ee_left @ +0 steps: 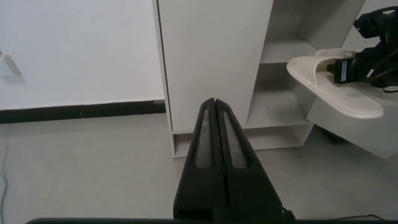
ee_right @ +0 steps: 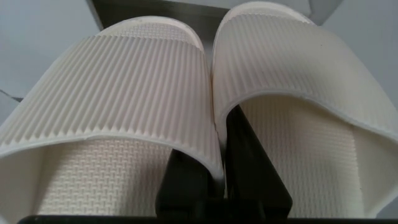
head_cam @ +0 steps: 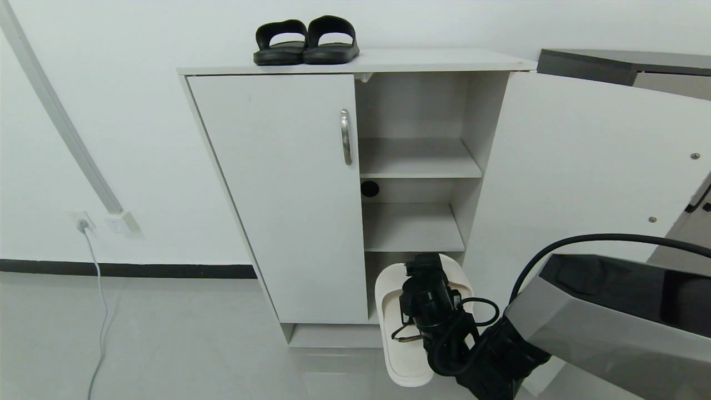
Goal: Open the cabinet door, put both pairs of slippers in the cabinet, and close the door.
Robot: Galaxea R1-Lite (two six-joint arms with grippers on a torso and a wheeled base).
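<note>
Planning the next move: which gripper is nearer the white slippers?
Right. The right gripper is clamped on the white slippers at the cabinet's bottom opening; the left gripper sits back, apart from them, shut.

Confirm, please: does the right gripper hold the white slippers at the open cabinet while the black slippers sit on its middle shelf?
Not quite: the head view shows the black slippers on top of the cabinet, not on its middle shelf. The right gripper does hold the white slippers there.

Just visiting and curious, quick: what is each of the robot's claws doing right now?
Left gripper: shut, holding nothing.
Right gripper: shut on the pair of white slippers, pinching their straps together.
</note>
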